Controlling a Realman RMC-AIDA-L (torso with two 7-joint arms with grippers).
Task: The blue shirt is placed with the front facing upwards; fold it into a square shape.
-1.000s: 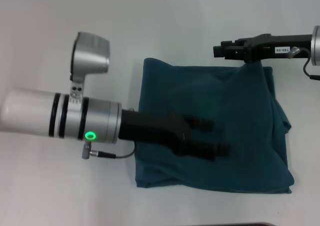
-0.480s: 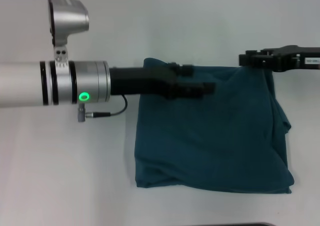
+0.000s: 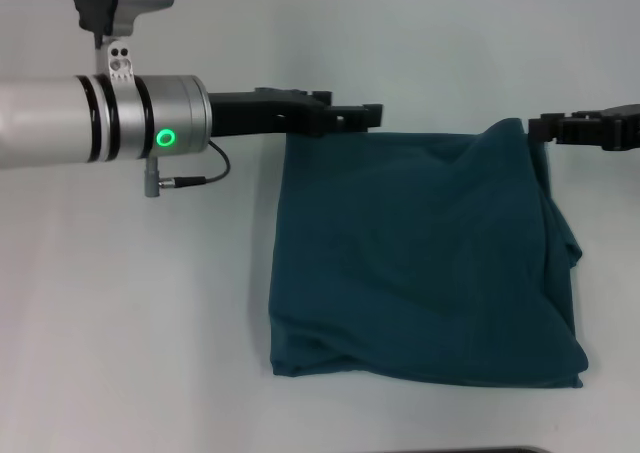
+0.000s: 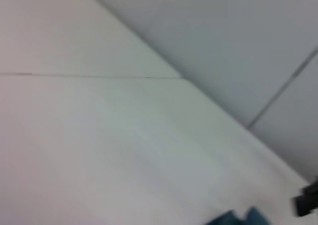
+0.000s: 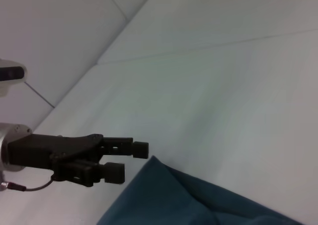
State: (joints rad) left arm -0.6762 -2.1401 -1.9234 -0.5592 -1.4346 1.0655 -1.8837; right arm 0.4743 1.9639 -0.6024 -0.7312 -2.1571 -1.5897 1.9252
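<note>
You had a pale, matte white table [image 3: 140, 333] filling the head view, bare wherever it showed; in the left wrist view a thin straight seam [image 4: 89, 76] ran across its surface; beyond the table's far edge you saw a light grey wall [image 5: 54, 31], split by a dark panel line [image 5: 115, 4] running diagonally in the right wrist view.

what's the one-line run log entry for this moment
dark teal-blue cotton shirt: folded square, flat | left tool: open, far-left corner | right tool: far-right corner

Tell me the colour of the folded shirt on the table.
The blue shirt is a plain dark teal-blue, no lettering showing; the head view shows it best.
</note>
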